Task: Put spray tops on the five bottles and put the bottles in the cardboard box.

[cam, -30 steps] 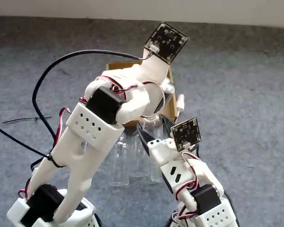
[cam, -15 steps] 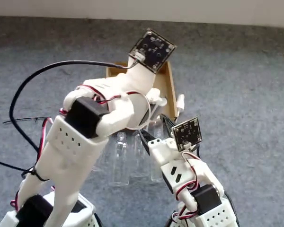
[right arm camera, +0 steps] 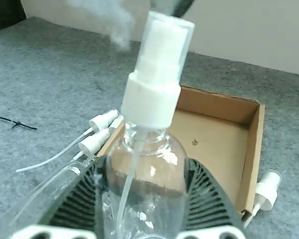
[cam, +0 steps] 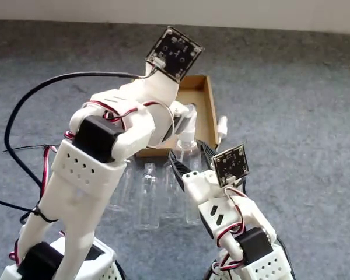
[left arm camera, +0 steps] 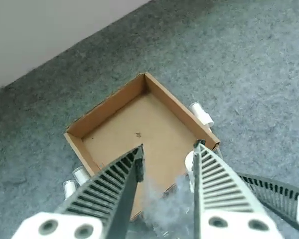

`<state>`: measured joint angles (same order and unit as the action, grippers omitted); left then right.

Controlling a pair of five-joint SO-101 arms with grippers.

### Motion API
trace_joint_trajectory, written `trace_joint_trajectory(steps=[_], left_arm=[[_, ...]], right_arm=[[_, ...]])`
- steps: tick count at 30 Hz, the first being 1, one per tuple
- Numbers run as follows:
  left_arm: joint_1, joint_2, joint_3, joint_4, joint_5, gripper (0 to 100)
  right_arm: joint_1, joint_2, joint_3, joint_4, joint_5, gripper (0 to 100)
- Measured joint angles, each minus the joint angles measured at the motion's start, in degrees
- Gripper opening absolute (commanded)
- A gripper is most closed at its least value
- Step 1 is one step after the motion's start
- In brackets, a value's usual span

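1. Clear plastic bottle (right arm camera: 142, 184) stands upright in my right jaws, which are clamped on its shoulders just short of the cardboard box (left arm camera: 104, 105) so that the neck holds steady.
2. Its white spray top (right arm camera: 157, 74) sits on the neck; I cannot tell whether it is fully seated.
3. My left jaws hang partly open by that top, ready, I judge, to press or take it.
4. Spare spray tops (right arm camera: 102, 121) lie on the grey carpet beside the box; uncapped bottles (cam: 149, 192) wait on its near side.

A thin black wire (cam: 26, 148) is laid on grey carpet (cam: 303, 116), which is bounded by a pale wall (cam: 280, 11).
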<state>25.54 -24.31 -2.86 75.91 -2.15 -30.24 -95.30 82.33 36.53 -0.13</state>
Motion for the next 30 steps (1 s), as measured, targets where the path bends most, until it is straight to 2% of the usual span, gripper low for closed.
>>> trace_joint_trajectory(steps=[6,15,18,22,27,30], left_arm=[[-0.7,-2.5,6.2,-0.8,-3.5,16],[-1.1,-11.2,9.4,-0.4,-3.9,16],[-6.1,-14.7,9.5,-0.3,-4.0,16],[-15.6,-19.3,12.3,-0.1,-4.0,17],[-26.7,-20.6,24.7,-0.4,-4.0,17],[-33.4,-20.7,35.3,-5.9,-4.0,17]], right_arm=[[0.0,0.1,0.1,0.1,0.1,0.4],[0.0,0.0,0.0,-0.1,0.1,0.4],[1.6,0.0,-0.1,-0.5,2.8,0.4],[3.6,0.1,-0.1,-6.2,4.0,0.4],[4.7,8.9,-3.5,-13.1,4.3,0.4],[4.8,20.7,-10.9,-17.6,4.3,0.4]])
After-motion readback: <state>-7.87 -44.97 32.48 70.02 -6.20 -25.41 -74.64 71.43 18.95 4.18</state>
